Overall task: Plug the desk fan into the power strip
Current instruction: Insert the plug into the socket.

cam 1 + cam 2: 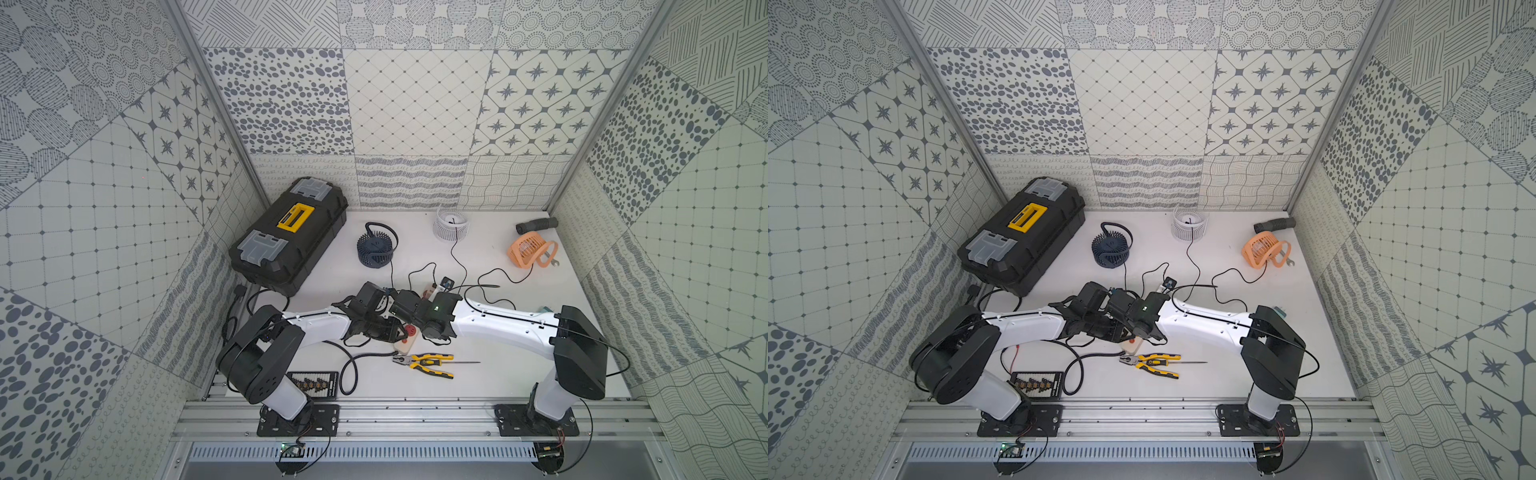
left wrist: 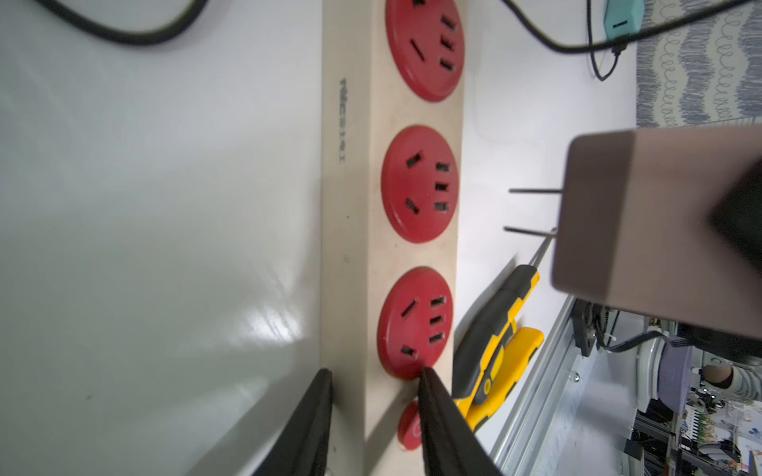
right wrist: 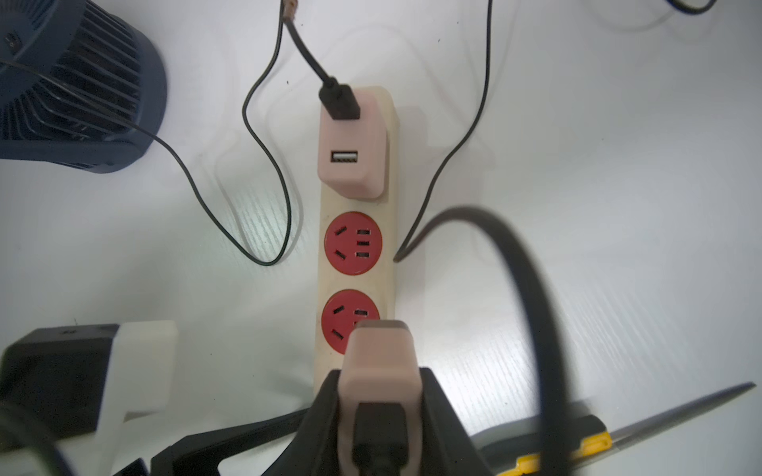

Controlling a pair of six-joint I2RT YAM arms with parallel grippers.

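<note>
The right pincer (image 3: 381,383) clenches a pale pink plug block (image 3: 381,354), prongs (image 2: 534,191) just off the long cream power strip (image 3: 356,282) lengthwise ahead on the tabletop (image 3: 577,165); the left pincer (image 2: 375,379) straddles its button end, grip unclear.

The long plastic power strip (image 3: 355,280) is cream, with round red sockets (image 3: 353,243) and a small red button (image 2: 408,428). At top centre of the right wrist view a boxy plastic charger (image 3: 350,173) is pale pink, with a black cable plug (image 3: 340,101); a matching pale pink charger block (image 3: 381,358) shows at bottom centre. In both top views: a navy ribbed round fan (image 1: 376,247), a white ribbed fan (image 1: 451,222), an orange fan (image 1: 525,249) at right, a black toolbox (image 1: 320,224) with yellow handle and grey latches, yellow-and-black pliers (image 1: 428,361). The tabletop (image 1: 498,374) is white. The walls (image 1: 415,116) carry grey-on-cream patches: dots, stars, diamond grids, wavy lines.
</note>
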